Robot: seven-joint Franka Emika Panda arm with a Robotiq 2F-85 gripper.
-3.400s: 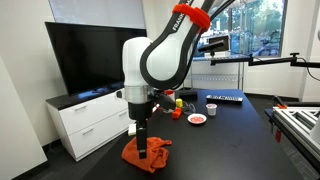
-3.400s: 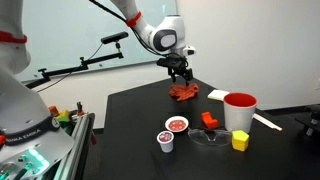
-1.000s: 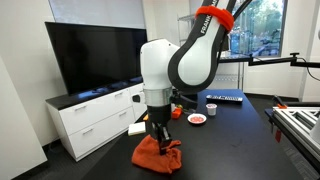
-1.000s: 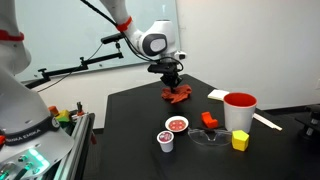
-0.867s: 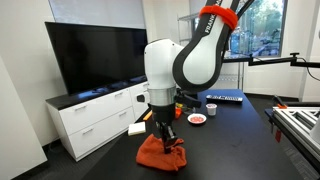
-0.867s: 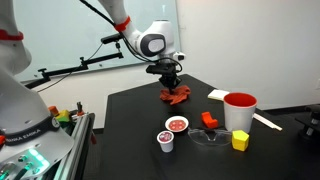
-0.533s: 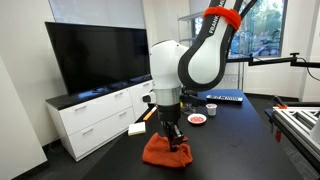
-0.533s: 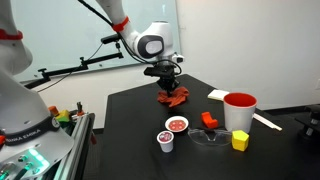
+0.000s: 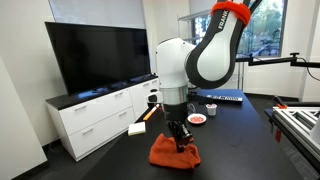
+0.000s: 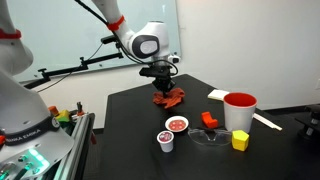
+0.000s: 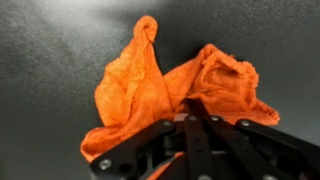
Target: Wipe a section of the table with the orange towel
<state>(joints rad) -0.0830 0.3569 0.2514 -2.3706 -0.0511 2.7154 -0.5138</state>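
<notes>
Orange towel (image 11: 165, 85): cloth, matt, coarse nap, heavily creased. Worktop (image 11: 50, 50): dark, smooth, low sheen, faintly speckled. Pincer (image 11: 190, 118): black matt links; metal or hard plastic, which cannot be told. Arm shell (image 9: 178, 62): white plastic, glossy. Television screen (image 9: 95, 55): black, glossy. Cabinet (image 9: 95, 122): white, smooth.

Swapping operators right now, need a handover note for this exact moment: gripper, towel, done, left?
Gripper: shut on the orange towel, pressing it onto the black table.
Towel: bunched under the gripper, toward the back of the table in an exterior view, well apart from the red cup.
Done: towel gripped; it has slid across the table over the last few seconds, so wiping is under way.
Left: probably finish the stroke, then release.
</notes>
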